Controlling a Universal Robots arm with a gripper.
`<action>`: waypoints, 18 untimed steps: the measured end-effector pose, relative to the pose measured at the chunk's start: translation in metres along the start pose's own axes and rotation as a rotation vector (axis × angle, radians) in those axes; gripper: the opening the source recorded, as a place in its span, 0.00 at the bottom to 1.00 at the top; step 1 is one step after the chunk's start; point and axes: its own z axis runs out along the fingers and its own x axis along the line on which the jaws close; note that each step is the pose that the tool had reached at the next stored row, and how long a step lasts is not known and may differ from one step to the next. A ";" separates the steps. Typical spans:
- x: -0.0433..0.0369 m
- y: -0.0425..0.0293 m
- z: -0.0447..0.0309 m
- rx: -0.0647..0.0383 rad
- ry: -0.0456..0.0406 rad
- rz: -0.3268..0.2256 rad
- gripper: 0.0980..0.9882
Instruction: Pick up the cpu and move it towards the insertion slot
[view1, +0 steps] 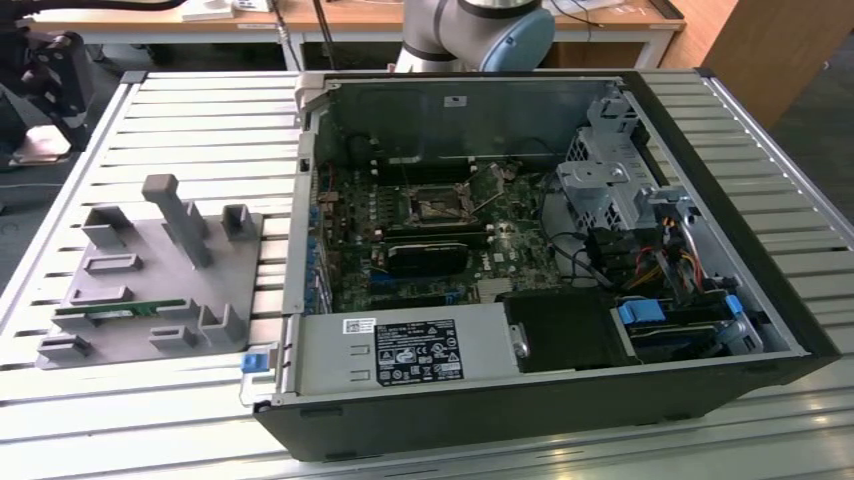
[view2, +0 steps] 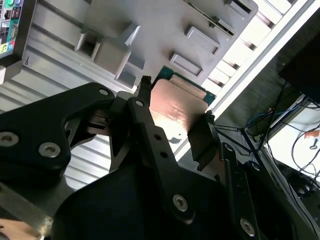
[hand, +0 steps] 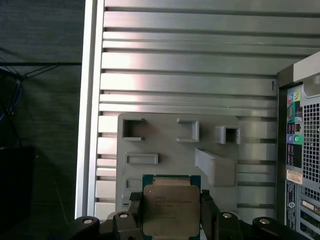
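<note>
In both wrist views my gripper (hand: 171, 214) is shut on the cpu (hand: 171, 206), a flat square chip with a silvery top and a thin green rim. One finger presses each of two opposite edges. In the second wrist view the cpu (view2: 176, 106) sits between the black fingers (view2: 141, 102) of the gripper (view2: 175, 119), held above the grey plastic fixture (view2: 150, 30). The insertion slot (view1: 438, 207), a dark square socket in a shiny metal bracket, lies on the motherboard inside the open computer case (view1: 534, 400).
The grey fixture (view1: 147, 270) with posts and recesses stands on the slatted metal table (view1: 200, 130), at the exterior view's left of the case, with a green memory stick (view1: 127, 312) in it. The case's rear panel (hand: 300, 145) borders the fixture (hand: 170, 145). The arm's base (view1: 474, 30) stands behind the case.
</note>
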 end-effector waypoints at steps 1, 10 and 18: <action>-0.0008 0.0000 0.0000 0.000 -0.0004 0.000 0.50; -0.0013 0.0008 -0.0131 0.000 -0.0007 0.000 0.50; -0.0086 0.0010 -0.0194 0.000 -0.0008 0.000 0.50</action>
